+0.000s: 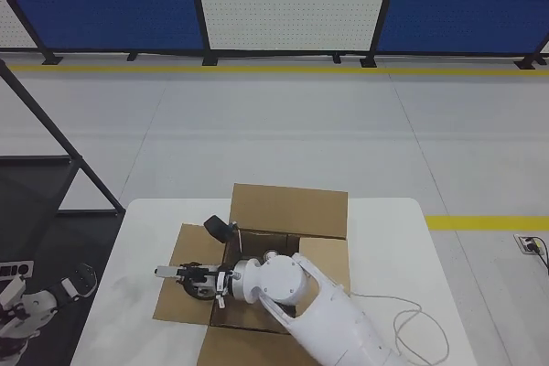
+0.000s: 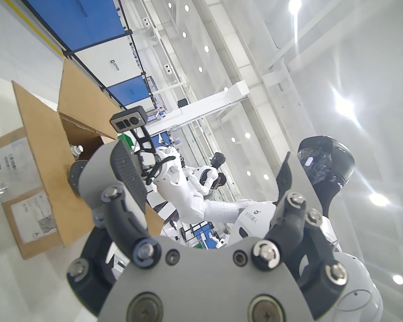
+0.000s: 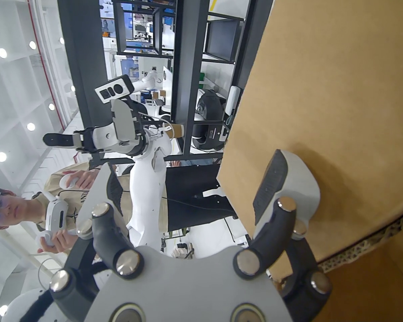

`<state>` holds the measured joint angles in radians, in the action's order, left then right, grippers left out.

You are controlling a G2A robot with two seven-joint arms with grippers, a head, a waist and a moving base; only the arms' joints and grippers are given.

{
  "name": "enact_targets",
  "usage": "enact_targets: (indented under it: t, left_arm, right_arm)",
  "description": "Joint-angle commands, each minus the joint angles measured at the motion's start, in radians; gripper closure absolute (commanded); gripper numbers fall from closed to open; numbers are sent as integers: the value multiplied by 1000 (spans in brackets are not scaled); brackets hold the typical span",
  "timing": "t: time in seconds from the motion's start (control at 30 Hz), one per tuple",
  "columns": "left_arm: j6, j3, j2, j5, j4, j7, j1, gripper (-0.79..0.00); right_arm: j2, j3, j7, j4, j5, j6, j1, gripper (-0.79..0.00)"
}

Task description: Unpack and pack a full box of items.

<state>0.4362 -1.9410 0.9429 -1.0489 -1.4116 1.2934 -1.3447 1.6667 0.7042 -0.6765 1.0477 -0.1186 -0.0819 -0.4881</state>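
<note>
An open cardboard box (image 1: 288, 210) stands on the white table (image 1: 384, 274) with its flaps spread outward. Inside it, a small white bottle top (image 2: 76, 150) pokes up near one wall. My right gripper (image 1: 178, 271) hovers over the box's left flap (image 1: 188, 242). It is open (image 3: 188, 175), with one finger pad (image 3: 272, 182) lying close against a brown cardboard flap (image 3: 322, 85) and nothing gripped. My left gripper (image 1: 46, 285) hangs off the table's left side, higher than the tabletop. It points upward, open and empty (image 2: 205, 155). The box's labelled side (image 2: 30, 196) faces it.
A black metal rack (image 1: 37, 183) stands on the floor left of the table, close to my left arm. A thin white cable (image 1: 412, 320) loops over the table's right part. Bare tabletop lies left and right of the box.
</note>
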Motion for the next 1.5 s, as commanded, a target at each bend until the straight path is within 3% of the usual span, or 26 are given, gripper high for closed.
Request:
enact_targets:
  t: [0.0,0.4,0.8,1.07,1.47]
  left_arm:
    - [0,-1,1,-1,3,1,1,-785]
    - [-6,-2,6,5,5,8,8,-785]
    - [-10,-7,9,11,6,7,10,-785]
    - [-13,-7,12,18,0,7,12,-785]
    - [-18,-5,15,34,-12,3,15,-785]
  right_arm:
    - [9,-11,12,-22,3,-1,10,-785]
    - [44,-42,55,-82,51,-14,34,-785]
    - [45,1,42,-67,67,2,22,-785]
    - [31,50,23,-8,81,23,-8,-785]
    - [-21,194,-20,199,132,33,-107,-785]
